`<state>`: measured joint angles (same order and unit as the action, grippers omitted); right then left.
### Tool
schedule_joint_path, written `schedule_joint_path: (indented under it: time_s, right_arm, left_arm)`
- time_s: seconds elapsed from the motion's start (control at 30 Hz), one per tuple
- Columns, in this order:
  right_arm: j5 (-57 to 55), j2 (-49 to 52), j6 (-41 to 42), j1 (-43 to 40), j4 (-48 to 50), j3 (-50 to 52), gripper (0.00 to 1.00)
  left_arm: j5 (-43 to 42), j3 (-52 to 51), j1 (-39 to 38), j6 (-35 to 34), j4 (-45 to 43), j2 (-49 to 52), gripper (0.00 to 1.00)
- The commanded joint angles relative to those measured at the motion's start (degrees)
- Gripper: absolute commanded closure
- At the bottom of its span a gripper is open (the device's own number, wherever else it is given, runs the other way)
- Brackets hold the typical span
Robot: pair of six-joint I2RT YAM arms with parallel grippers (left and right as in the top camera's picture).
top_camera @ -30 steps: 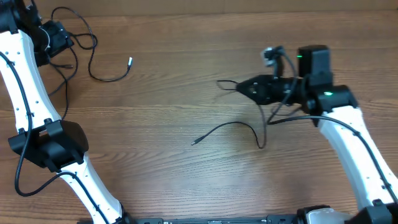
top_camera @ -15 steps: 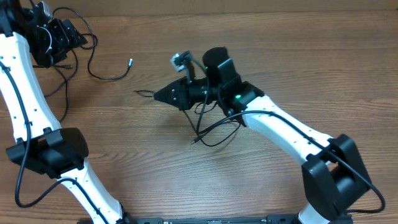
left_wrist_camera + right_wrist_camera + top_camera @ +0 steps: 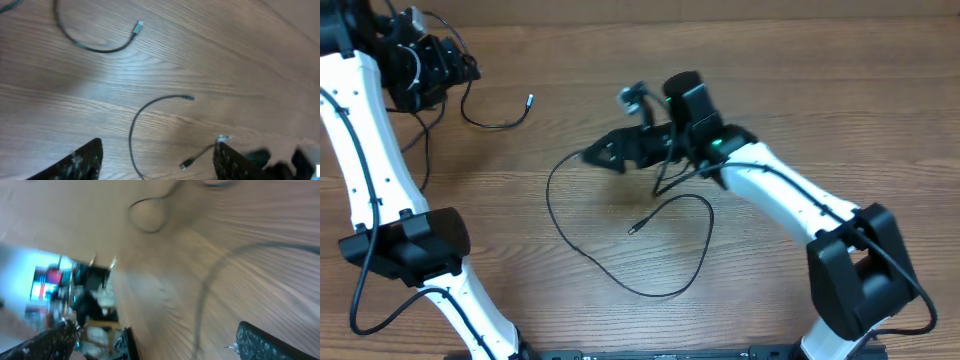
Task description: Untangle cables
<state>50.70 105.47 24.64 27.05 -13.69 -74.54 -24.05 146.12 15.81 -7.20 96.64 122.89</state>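
Nearest the robot: long black cable (image 3: pixel 650 294) flat on the wooden table (image 3: pixel 800 80), spread as one wide open loop. One plug end (image 3: pixel 633 229) inside the loop, near table centre, pointing left. From there curves up and right, drops down the right side, sweeps along the bottom, climbs the left side and ends right at the tip of the right gripper (image 3: pixel 592 157). Contact between that end and the fingertips: cannot tell from overhead.

Right gripper above the loop, reaching leftward off the right arm, well above the table. Right wrist view very blurred: fingers (image 3: pixel 47 342) at the two bottom corners, spread wide, nothing clamped between. Blurred dark cable on the table running down between them. Jaws apart, holding nothing.

Farther back, left of centre: shorter silver-tipped cable (image 3: pixel 498 127) in a shallow U, silver plug (image 3: pixel 530 98) at its right end. Well apart from the right gripper and the long black cable, near the left gripper (image 3: pixel 460 68).

Left gripper at the far-left corner, above that cable's left end. Left wrist view: fingers (image 3: pixel 82 162) wide apart at the bottom corners, dark cable on the wood between, nothing gripped. Silver-tipped cable at the top of that view, clear of the fingers.

Farthest: more thin black cable loops (image 3: pixel 452 30) at the far-left edge, partly hidden behind the left gripper. Touching it or not: unclear.
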Motion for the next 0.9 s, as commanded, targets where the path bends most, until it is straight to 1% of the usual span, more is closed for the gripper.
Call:
schedule_joint_path:
  time_s: [0.0,0.07,0.13,0.2,0.27,0.3,0.4,0.53,0.67,0.8,0.87]
  right_arm:
    - [-2.1,0.0,0.8,-6.2,-6.7,-1.3,0.00]
    - [-6.0,0.0,0.8,-10.3,-14.6,-1.3,0.00]
    - [-9.8,0.0,0.4,-14.2,-21.2,-1.3,0.00]
    - [-14.0,0.0,0.4,-18.4,-27.0,-1.3,0.00]
    - [-16.9,0.0,0.4,-22.1,-31.1,-1.3,0.00]
    - [-17.9,0.0,0.4,-23.6,-32.6,-1.3,0.00]
    - [-20.3,0.0,0.4,-27.6,-35.5,-1.3,0.00]
    - [-21.8,0.0,0.4,-30.5,-38.2,-1.3,0.00]
    - [-24.5,0.0,0.4,-30.7,-39.6,-1.3,0.00]
    - [-25.4,0.0,0.4,-30.6,-39.8,-1.3,0.00]
    - [-25.4,0.0,0.4,-30.6,-39.8,-1.3,0.00]
  left_arm:
    - [-0.9,-3.1,-4.3,3.4,0.2,-1.1,0.40]
    - [-0.9,-5.9,-7.2,4.7,0.2,-1.1,0.46]
    - [-0.9,-9.6,-10.3,6.0,0.2,-1.1,0.49]
    - [-0.9,-13.0,-13.2,7.1,0.2,-1.1,0.46]
    - [-0.9,-16.3,-16.2,8.2,-0.1,-1.1,0.40]
    - [-0.9,-18.1,-17.8,8.5,-0.5,-1.1,0.38]
    - [-0.7,-22.7,-22.3,8.5,-2.3,-1.1,0.36]
    - [0.7,-29.6,-28.7,8.4,-5.4,-1.1,0.36]
    - [1.2,-37.4,-34.5,6.3,-10.7,-1.1,0.36]
    - [5.1,-45.4,-40.2,1.9,-16.5,-1.1,0.36]
    - [6.1,-48.6,-42.7,1.2,-19.1,-1.1,0.36]
